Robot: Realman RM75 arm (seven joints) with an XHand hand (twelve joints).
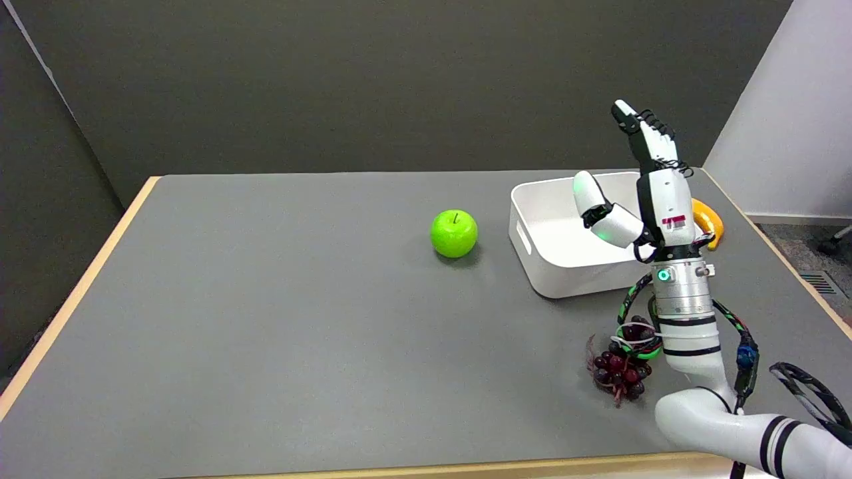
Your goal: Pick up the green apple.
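Observation:
A shiny green apple (pixel 454 233) with a short dark stem sits upright on the grey table (pixel 266 319), near its middle. My right hand (pixel 642 186) is raised in the air to the right of the apple, in front of the white bin, fingers stretched upward and thumb spread out to the left. It holds nothing and stands well apart from the apple.
A white rectangular bin (pixel 559 233) stands right of the apple. A yellow banana (pixel 709 223) lies behind my arm by the bin's right side. A bunch of dark red grapes (pixel 622 372) lies near my forearm. The table's wooden edge runs along left and front.

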